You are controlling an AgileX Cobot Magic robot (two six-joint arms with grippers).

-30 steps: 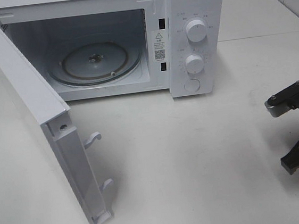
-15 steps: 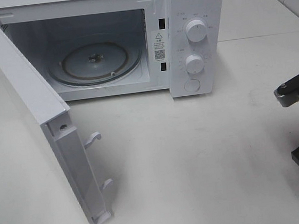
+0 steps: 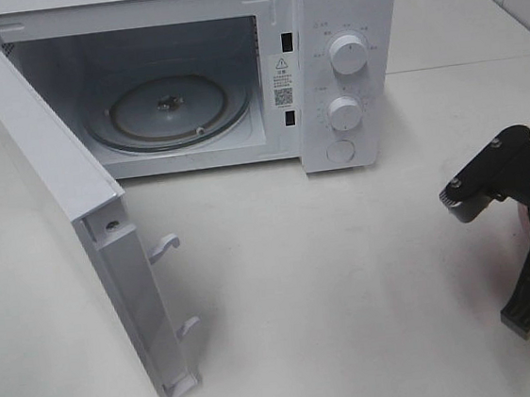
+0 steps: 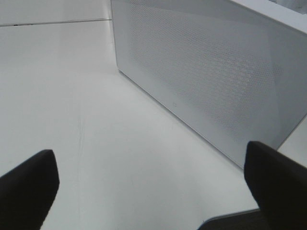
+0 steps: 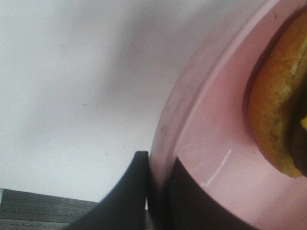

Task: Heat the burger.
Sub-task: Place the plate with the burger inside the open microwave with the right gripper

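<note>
count: one burger (image 5: 274, 112), one pink plate (image 5: 206, 158), one microwave (image 3: 339, 1) with two knobs (image 3: 348, 54), two grippers.
right gripper (image 5: 157, 166): jaws nearly together, pinching the pink plate's rim between them.
burger: on the plate, just past the right gripper's fingertips, clear of them.
left gripper (image 4: 149, 163): jaws spread wide, holding nothing, the open microwave door (image 4: 206, 72) near, ahead of its tips.
</note>
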